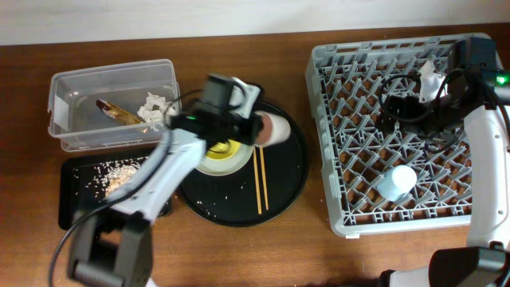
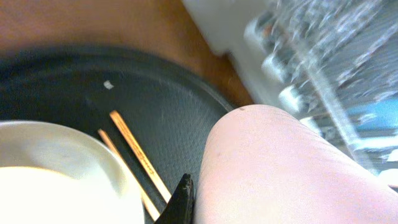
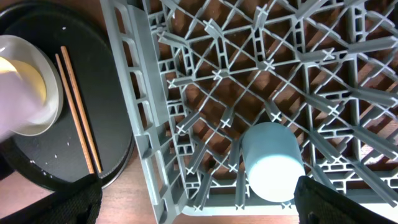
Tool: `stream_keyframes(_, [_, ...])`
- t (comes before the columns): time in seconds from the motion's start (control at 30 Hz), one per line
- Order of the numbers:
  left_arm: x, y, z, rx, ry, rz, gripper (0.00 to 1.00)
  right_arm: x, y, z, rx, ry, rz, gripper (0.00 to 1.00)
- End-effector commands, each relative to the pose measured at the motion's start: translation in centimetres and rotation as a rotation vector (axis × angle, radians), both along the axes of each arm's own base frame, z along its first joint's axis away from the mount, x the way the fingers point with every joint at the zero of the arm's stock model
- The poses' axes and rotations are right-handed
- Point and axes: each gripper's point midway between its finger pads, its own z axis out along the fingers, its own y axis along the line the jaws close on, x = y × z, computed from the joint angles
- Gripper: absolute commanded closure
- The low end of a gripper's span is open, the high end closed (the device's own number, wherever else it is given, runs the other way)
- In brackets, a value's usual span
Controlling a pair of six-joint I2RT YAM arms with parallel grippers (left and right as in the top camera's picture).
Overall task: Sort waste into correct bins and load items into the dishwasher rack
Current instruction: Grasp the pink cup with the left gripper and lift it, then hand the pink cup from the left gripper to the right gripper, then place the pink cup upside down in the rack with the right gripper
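My left gripper (image 1: 256, 127) is shut on the pink cup (image 1: 276, 127), held on its side over the round black tray. In the left wrist view one dark finger (image 2: 185, 200) presses against the cup (image 2: 280, 168). The grey-green plate (image 1: 209, 165) with the yellow bowl (image 1: 225, 148) and the wooden chopsticks (image 1: 260, 179) lie on that tray. The blue cup (image 1: 396, 182) stands upside down in the grey dishwasher rack (image 1: 323, 119). My right gripper (image 3: 199, 205) is open and empty above the rack, near the blue cup (image 3: 270, 163).
The clear tub (image 1: 64, 84) at the back left holds the brown-yellow peel (image 1: 118, 114) and white tissue (image 1: 154, 106). The shallow black tray (image 1: 72, 209) in front of it holds food scraps with rice (image 1: 115, 175). Crumbs lie on the round black tray (image 1: 291, 171).
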Motion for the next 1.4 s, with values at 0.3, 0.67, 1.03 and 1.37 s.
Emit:
stream_keyframes(0.3, [-3.4,3.6,11.5,-0.751,0.175,-0.333,1.00,-2.7,23.7,4.8,0.866,-0.415,0.908,0.01])
stream_keyframes(0.67, [-6.9,-0.9,12.1,-0.772,0.236,-0.487,1.00,-2.6,25.7,6.3,0.901,-0.526,1.019,0.10])
stream_keyframes(1.03, [-6.8,-1.4,11.6,-0.742,0.231,-0.471,0.92,-2.8,26.1,5.8,0.872,-0.508,1.027,0.48])
stream_keyframes(1.37, [-1.4,11.0,1.0,-0.124,0.232,0.127,0.57,-0.2,11.1,-0.9,0.231,-0.110,0.520,0.68])
